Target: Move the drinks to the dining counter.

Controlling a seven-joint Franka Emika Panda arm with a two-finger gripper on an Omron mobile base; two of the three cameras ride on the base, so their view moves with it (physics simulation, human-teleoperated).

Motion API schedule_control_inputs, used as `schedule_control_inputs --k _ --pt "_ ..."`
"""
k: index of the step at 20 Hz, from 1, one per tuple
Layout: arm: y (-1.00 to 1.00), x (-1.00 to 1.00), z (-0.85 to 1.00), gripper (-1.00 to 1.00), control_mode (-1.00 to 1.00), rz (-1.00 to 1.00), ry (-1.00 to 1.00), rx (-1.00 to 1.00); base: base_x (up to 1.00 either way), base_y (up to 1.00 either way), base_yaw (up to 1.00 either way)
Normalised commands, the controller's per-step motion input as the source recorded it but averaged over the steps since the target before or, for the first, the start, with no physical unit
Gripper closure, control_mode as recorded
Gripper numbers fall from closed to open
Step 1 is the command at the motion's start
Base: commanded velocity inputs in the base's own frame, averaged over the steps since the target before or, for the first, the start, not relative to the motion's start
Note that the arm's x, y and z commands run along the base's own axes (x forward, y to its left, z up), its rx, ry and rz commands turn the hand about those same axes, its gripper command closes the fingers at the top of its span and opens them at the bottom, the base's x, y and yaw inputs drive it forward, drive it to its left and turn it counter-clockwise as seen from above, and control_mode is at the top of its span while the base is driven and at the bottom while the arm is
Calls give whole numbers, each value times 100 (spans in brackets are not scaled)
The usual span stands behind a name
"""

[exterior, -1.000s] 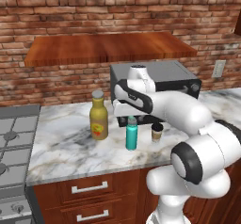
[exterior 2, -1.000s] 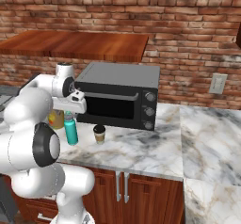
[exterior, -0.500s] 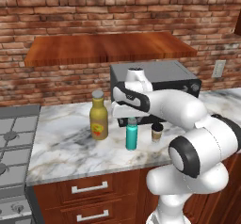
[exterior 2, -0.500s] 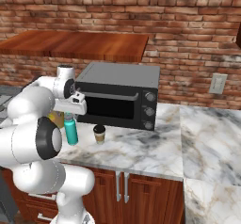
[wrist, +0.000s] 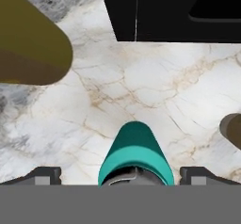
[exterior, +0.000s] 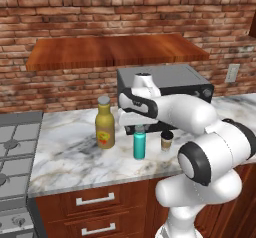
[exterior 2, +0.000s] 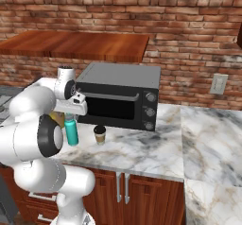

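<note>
The gripper (wrist: pixel 120 175) hung wide open, holding nothing, directly above the teal bottle (exterior: pixel 139 143). That bottle, the mustard-yellow bottle (exterior: pixel 104 129) and the paper cup (exterior: pixel 166 141) all stood on the wall worktop (exterior: pixel 70 154) before the toaster oven (exterior 2: pixel 120 96); none had reached the dining counter.

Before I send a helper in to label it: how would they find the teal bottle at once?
Look at the black toaster oven against the brick wall on the marble worktop. Three drinks stand in a row in front of it; the short teal bottle with a grey cap is the middle one. It is shorter than the tall mustard-yellow bottle with a red label and taller than the small tan paper cup with a black lid.
</note>
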Motion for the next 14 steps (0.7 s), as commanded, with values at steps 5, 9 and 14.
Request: schedule_control_inputs --k 5,9,14 --pt "-14 -30 -50 100 -100 0 0 0 0 0 0" --pt "-25 -43 -48 100 -100 0 0 0 0 0 0" --pt "-8 -34 -32 100 -100 0 -4 0 0 0 0"
